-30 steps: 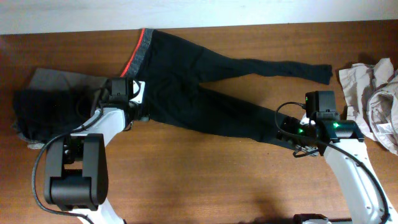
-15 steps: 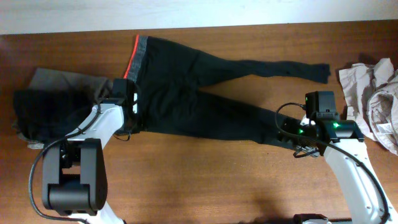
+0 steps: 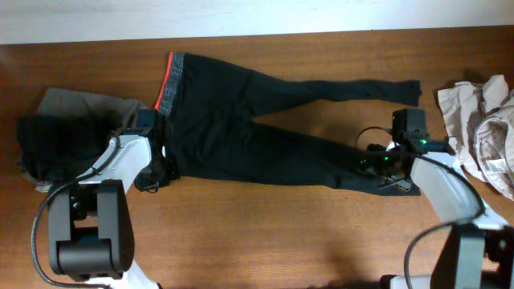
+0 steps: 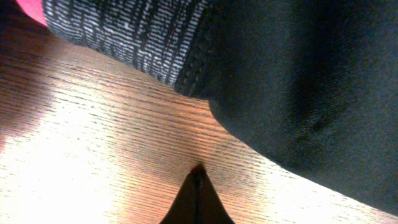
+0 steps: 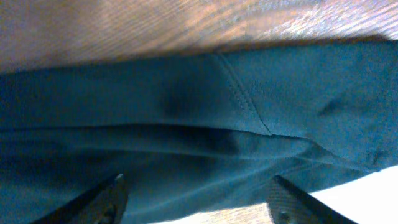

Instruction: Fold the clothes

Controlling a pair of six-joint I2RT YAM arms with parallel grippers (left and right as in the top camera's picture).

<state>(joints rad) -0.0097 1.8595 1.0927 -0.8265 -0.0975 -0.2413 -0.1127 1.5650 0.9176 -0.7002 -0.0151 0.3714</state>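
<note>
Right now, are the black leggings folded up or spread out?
Spread out. The leggings lie flat on the table, both legs stretched rightward and apart, none doubled over.

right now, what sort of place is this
Likely a robot test bench: left arm and right arm at a wooden table, black leggings spread between them, dark pile and beige pile at the ends.
</note>
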